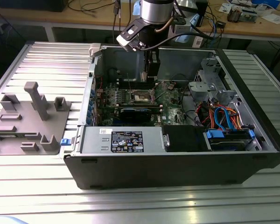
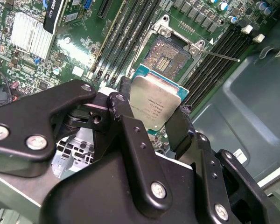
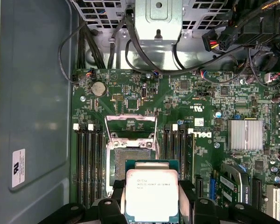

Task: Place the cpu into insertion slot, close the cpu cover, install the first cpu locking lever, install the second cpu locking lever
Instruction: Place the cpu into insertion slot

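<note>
Two black fingers [image 2: 177, 128] of the gripper [image 2: 153, 102] pinch the cpu [image 3: 151, 195] by its edges, holding it above the green motherboard [image 3: 200, 98]. Just beyond it lies the bare insertion slot [image 3: 129, 157], and farther on the cpu cover [image 3: 130, 122] stands raised open.

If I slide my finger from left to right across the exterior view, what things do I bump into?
Grey plastic stand → green motherboard → orange and blue cables.

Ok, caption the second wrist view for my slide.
Claw holds the cpu near the uncovered slot.
</note>
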